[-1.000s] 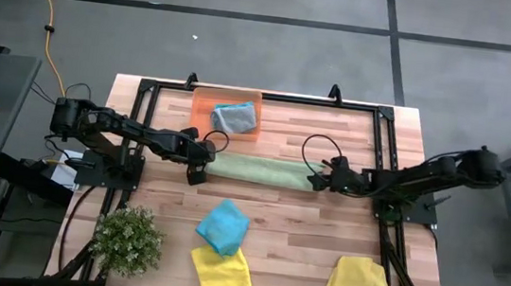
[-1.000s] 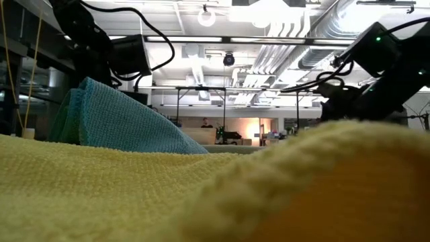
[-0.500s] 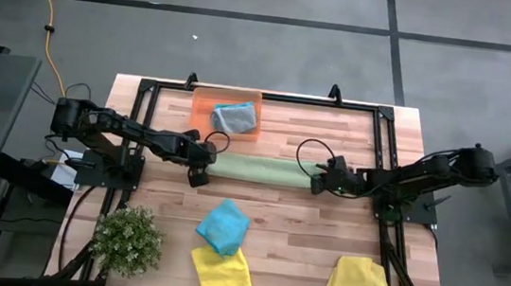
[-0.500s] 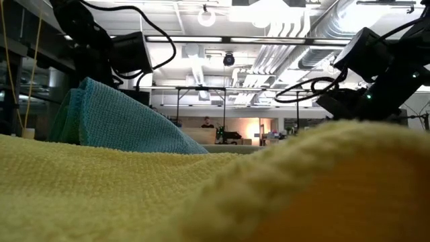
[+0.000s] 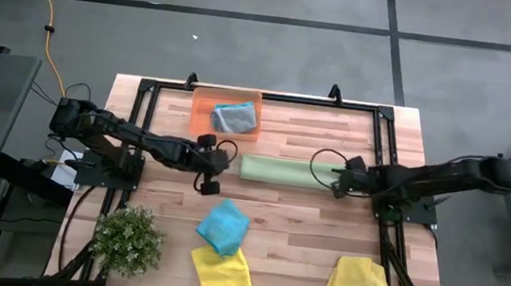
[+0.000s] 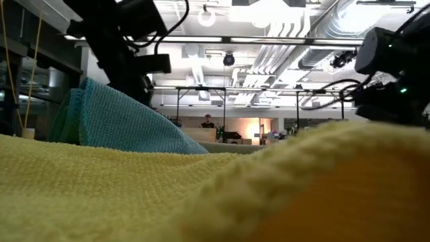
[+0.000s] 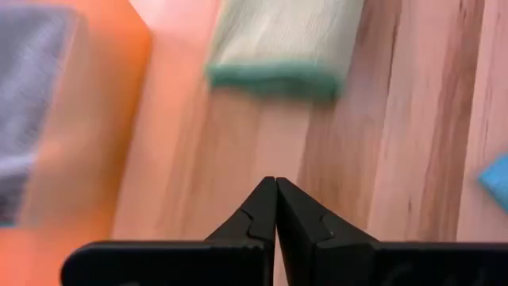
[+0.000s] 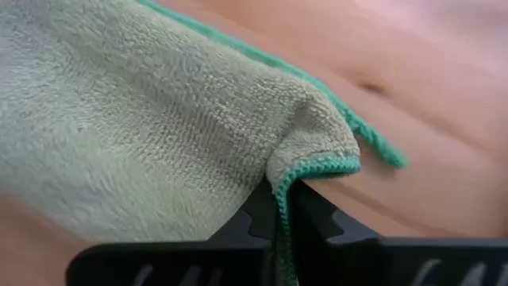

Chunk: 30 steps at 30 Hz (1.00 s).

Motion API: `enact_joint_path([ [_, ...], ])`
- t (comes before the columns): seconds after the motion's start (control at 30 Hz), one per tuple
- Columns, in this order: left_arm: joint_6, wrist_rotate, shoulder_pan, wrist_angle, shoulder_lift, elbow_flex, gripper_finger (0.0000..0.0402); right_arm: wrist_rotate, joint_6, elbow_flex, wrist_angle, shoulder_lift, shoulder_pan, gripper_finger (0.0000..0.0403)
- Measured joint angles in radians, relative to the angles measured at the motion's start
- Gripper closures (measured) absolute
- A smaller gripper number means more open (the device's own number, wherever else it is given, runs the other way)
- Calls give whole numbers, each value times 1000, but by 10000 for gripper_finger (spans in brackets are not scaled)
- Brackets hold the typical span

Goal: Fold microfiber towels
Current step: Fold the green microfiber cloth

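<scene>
Light green towel (image 5: 276, 171), folded to a strip on the tabletop (image 5: 322, 236); right claw (image 8: 279, 208) pinched shut on its end hem. Left claw (image 7: 275, 208) closed, empty, just beside the other end. Risk: the thin hem grip may slip if pulled, undoing the fold.

The folded towel (image 5: 278, 171) lies between the two grippers: its one end is pinched in the right gripper (image 5: 336, 180), the other just beyond the left gripper's (image 5: 226, 157) closed fingertips.

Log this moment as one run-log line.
right hand: shut on light green towel edge | left hand: shut, empty, off towel's other end | grey towel: in orange tray
</scene>
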Motion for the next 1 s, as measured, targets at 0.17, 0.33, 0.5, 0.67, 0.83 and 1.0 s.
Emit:
enact_joint_path([
  [0.17, -4, -115, -10, 11, 0, 6, 401, 88, 19, 166, -310, -54, 0, 400],
  [0.33, -34, -181, 10, 71, 7, 4, 401, 134, -44, 305, -329, -54, 0, 402],
  [0.5, -32, -158, 28, 203, 47, 3, 401, 144, -73, 366, -262, -31, 0, 402],
  [0.67, 27, -117, 32, 298, 140, 3, 401, 111, -84, 368, -135, 17, 0, 402],
  [0.83, 83, -91, 30, 314, 253, 3, 401, 81, -113, 368, 4, 77, 0, 402],
  [1.0, 114, -51, 30, 352, 298, 5, 401, 69, -164, 368, 184, 126, 0, 403],
])
